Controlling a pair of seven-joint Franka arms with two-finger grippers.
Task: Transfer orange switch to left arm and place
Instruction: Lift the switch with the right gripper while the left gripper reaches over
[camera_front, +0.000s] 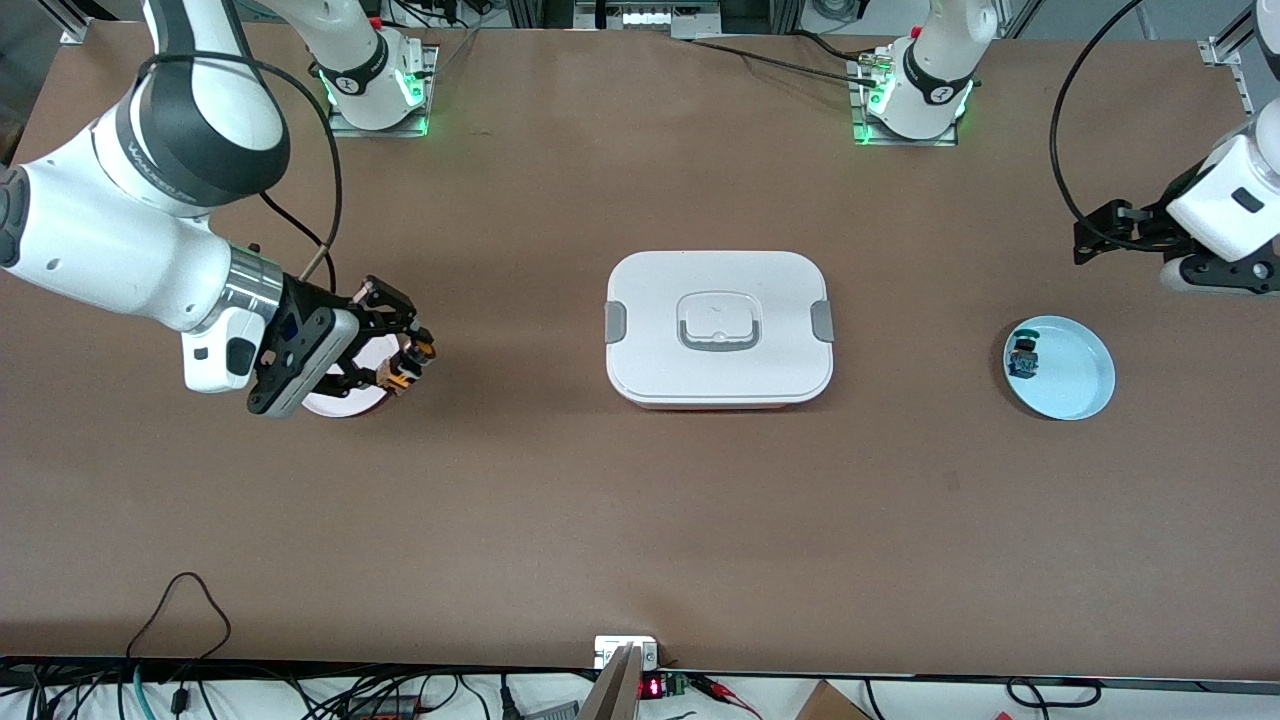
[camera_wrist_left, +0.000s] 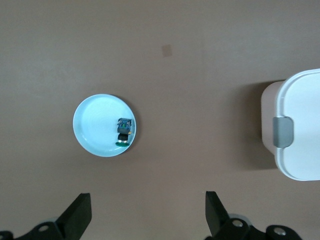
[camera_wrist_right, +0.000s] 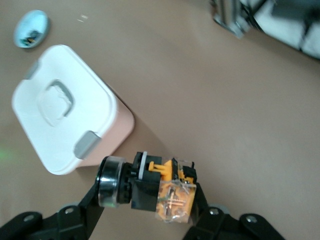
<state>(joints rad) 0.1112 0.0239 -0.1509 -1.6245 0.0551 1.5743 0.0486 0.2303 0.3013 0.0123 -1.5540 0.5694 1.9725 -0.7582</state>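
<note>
My right gripper (camera_front: 408, 362) is shut on the orange switch (camera_front: 410, 364) and holds it above the table, by the edge of a small pale pink plate (camera_front: 340, 404). In the right wrist view the switch (camera_wrist_right: 162, 189) lies crosswise between the fingers (camera_wrist_right: 80, 212), showing a metal ring, a black body and an orange, clear-cased base. The white box (camera_front: 718, 325) with grey clips stands in the middle of the table and also shows in the right wrist view (camera_wrist_right: 65, 107). My left gripper (camera_front: 1095, 232) is open and empty above the table at the left arm's end.
A light blue plate (camera_front: 1080, 385) lies at the left arm's end, nearer the front camera than my left gripper, with a blue-green capped switch (camera_front: 1023, 358) on it. The left wrist view shows that plate (camera_wrist_left: 95, 125), its switch (camera_wrist_left: 124, 131) and the box's end (camera_wrist_left: 300, 130).
</note>
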